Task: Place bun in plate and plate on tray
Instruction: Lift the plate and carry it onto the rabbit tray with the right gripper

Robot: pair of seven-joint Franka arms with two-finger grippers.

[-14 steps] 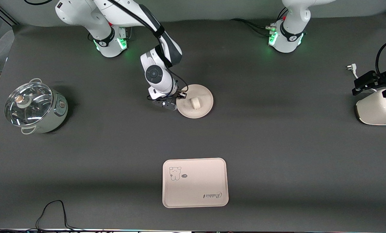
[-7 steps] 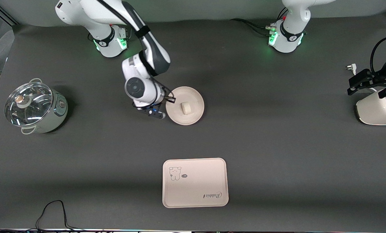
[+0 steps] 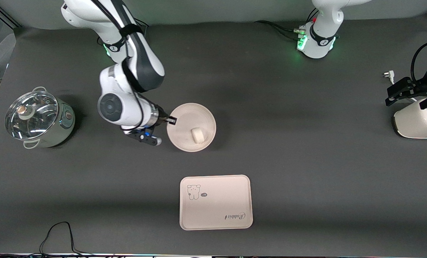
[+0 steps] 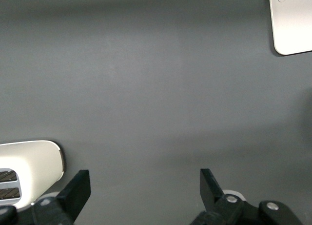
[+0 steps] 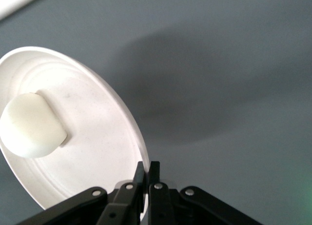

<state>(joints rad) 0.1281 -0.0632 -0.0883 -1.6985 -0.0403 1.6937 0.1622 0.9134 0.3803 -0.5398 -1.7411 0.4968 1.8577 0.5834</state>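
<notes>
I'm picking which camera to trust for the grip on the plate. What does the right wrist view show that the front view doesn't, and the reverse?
Only the right wrist view: close up, the right gripper with its fingers shut on the plate rim, and the plate's shadow on the mat.

Only the front view: the tray nearer the camera than the plate, the lidded pot toward the right arm's end, and the left gripper waiting open over the white appliance.

Both: the bun lying in the plate, held by the right gripper.

My left gripper hangs wide open over bare mat; tray corner and a white appliance at the edges.
</notes>
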